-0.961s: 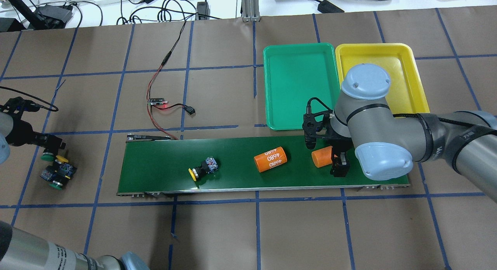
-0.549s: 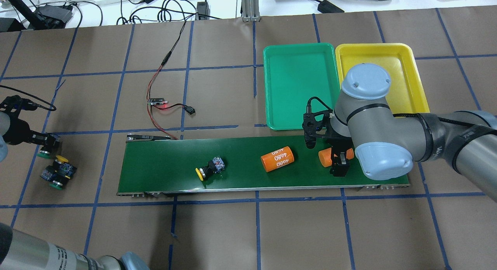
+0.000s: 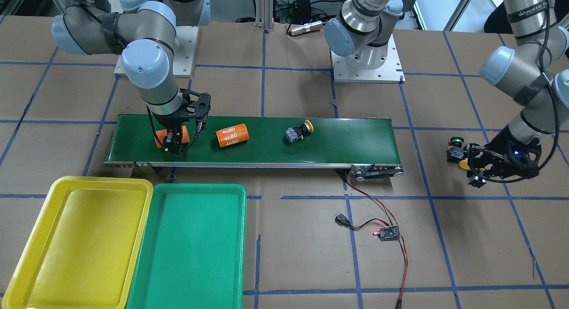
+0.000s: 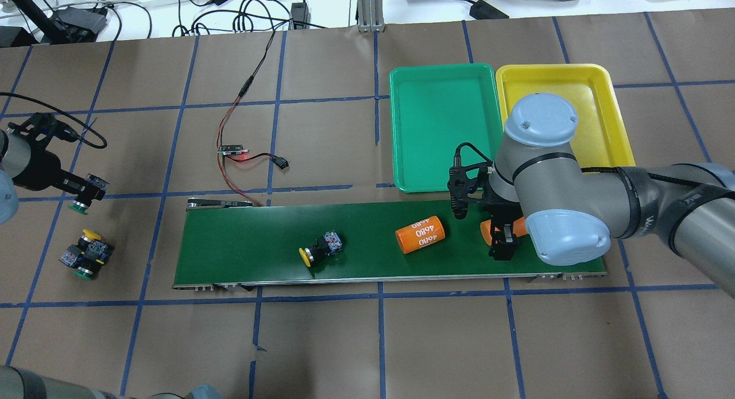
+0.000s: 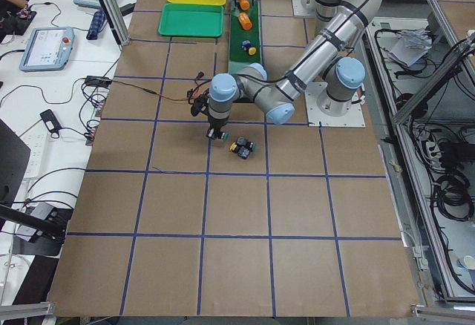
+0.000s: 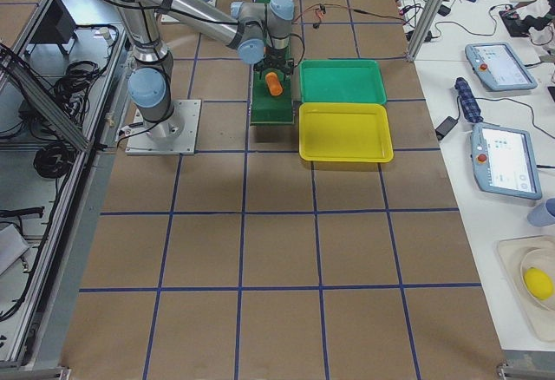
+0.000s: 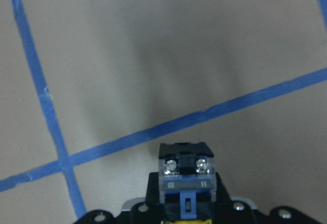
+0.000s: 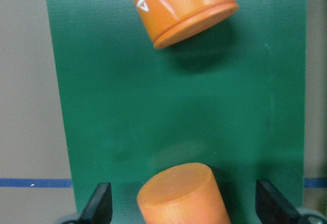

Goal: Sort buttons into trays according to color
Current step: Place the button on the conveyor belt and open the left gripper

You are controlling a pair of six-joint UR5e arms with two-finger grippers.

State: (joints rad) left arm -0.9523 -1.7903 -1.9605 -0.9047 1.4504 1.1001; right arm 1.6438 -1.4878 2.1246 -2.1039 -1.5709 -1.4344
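Note:
My left gripper (image 4: 86,193) is shut on a green-capped button (image 4: 77,206), held off the table at the far left; the left wrist view shows its grey-blue body (image 7: 186,175) between the fingers. A yellow button (image 4: 91,236) and a green button (image 4: 85,272) lie clustered below it. Another yellow button (image 4: 321,250) lies on the conveyor belt (image 4: 241,244). My right gripper (image 4: 501,238) is open and straddles an orange cylinder (image 8: 181,193) on the belt's right end. The green tray (image 4: 442,126) and the yellow tray (image 4: 597,95) stand beyond the belt and hold nothing.
A second orange cylinder marked 4680 (image 4: 421,235) lies on the belt between the yellow button and my right gripper. A small circuit board (image 4: 232,149) with red and black wires lies beyond the belt's left end.
My left gripper has lifted the green button away from the cluster, farther from the robot. The yellow button and both cylinders have moved right along the belt. The right gripper has stayed put.

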